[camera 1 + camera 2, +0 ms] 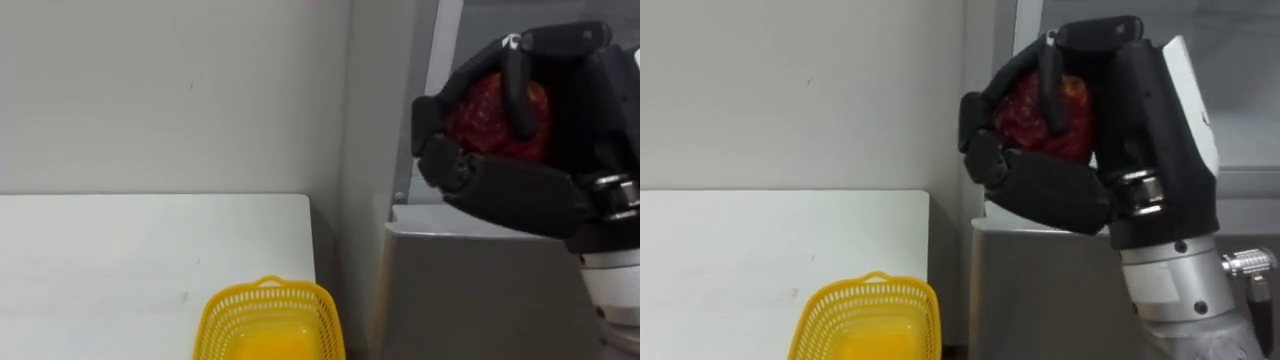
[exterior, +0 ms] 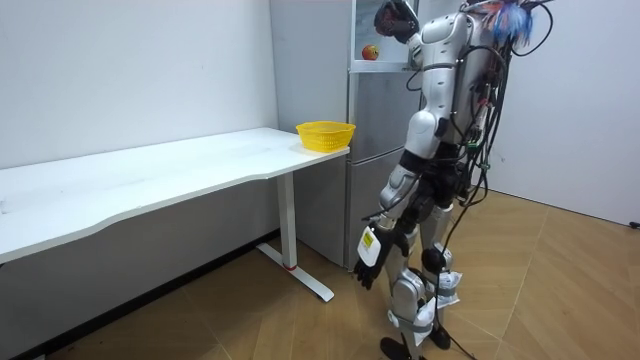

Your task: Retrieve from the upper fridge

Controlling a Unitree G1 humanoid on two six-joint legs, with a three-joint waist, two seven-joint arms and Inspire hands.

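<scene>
**Red fruit gripped at the upper fridge**

The robot stands facing the grey fridge (image 2: 375, 150), just past the end of the long white bench (image 2: 150, 175) that runs along the wall. A yellow mesh basket (image 1: 270, 322) sits on the bench corner nearest the fridge. The right hand (image 1: 500, 185) is raised level with the upper fridge compartment, its dark fingers and thumb clenched round a red fruit (image 1: 482, 112). The left hand (image 2: 368, 265) hangs slack beside the thigh, holding nothing. A small orange-red fruit (image 2: 370, 52) rests inside the upper compartment.
</scene>
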